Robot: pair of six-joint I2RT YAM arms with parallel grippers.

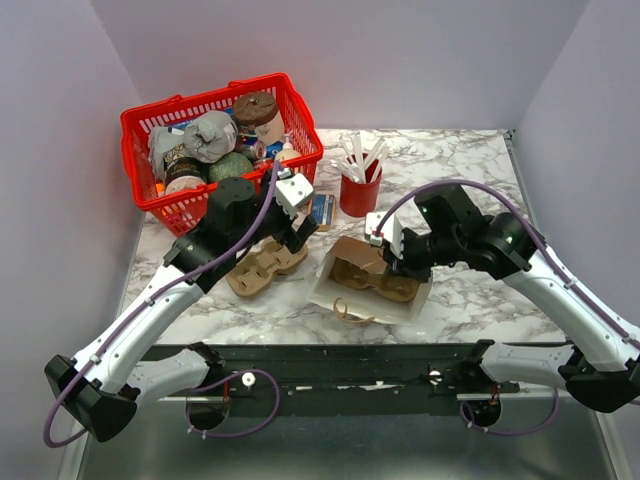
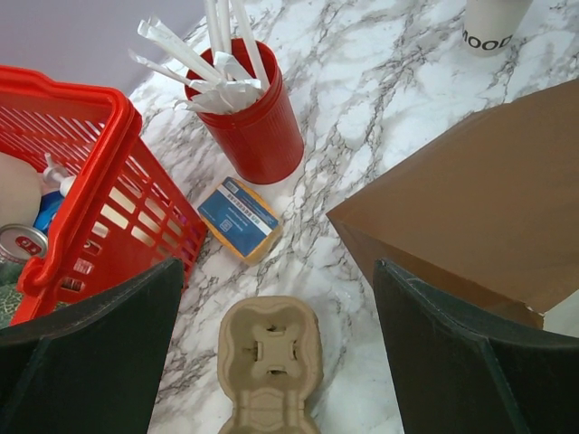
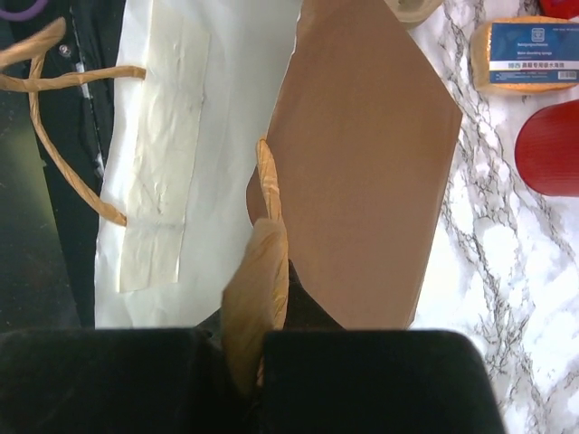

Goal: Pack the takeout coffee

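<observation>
The takeout coffee (image 2: 493, 23) shows only in the left wrist view. It is the lower part of a cream-white paper cup with dark lettering, at the top right edge beyond the bag, and its lid is out of frame. In the top view the right arm hides it. A brown-and-white paper bag (image 1: 340, 290) (image 2: 479, 199) (image 3: 362, 136) lies on its side mid-table. My right gripper (image 1: 392, 262) (image 3: 258, 334) is shut on the bag's tan paper handle (image 3: 262, 271). My left gripper (image 1: 298, 222) (image 2: 276, 271) hangs open and holds nothing above a tan pulp cup carrier (image 1: 262, 268) (image 2: 270, 362).
A red basket (image 1: 150, 125) (image 2: 81, 163) full of groceries stands at the back left. A red cup with white cutlery (image 1: 360, 190) (image 2: 253, 127) stands behind the bag. A blue-and-yellow sponge (image 2: 238, 217) (image 3: 529, 54) lies between basket and cup.
</observation>
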